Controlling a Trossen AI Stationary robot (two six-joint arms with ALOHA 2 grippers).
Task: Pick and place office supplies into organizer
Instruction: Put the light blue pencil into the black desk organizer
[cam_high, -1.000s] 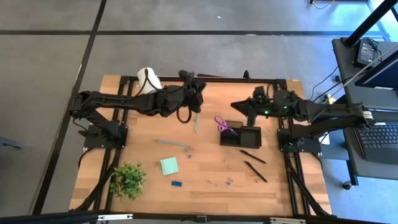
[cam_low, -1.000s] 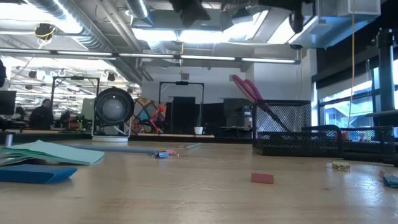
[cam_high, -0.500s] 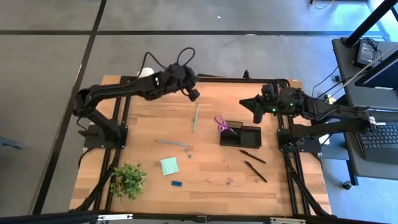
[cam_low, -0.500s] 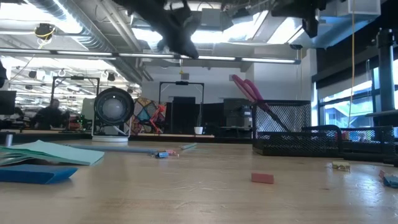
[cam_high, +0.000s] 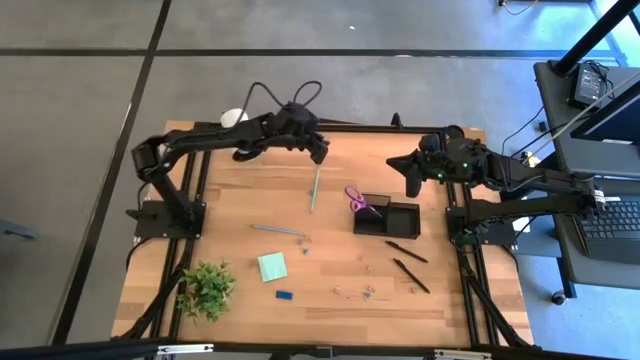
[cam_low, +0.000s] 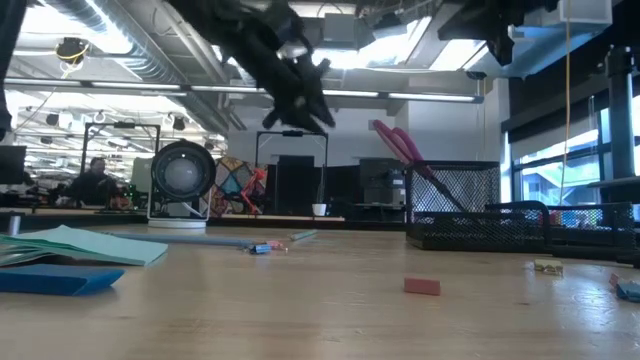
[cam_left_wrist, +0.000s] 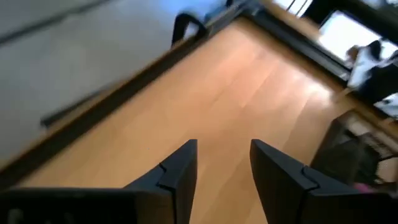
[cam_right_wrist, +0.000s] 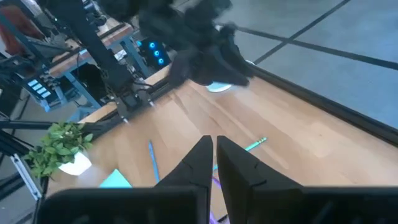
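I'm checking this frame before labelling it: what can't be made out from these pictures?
- Tiny clips: high view, too small to tell what they are.
- Inside of the organizer: high view, dark, contents unclear apart from the scissors; low view, mesh wall hides them.
- Left gripper: left wrist view blurred; open, nothing between its fingers.
- Right gripper: shut; low view cuts it off at the top edge.

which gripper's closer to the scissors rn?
Right, narrowly. The right gripper hangs just off the organizer's far right corner, a short way from the scissors. The left gripper is raised near the table's far edge, farther off.
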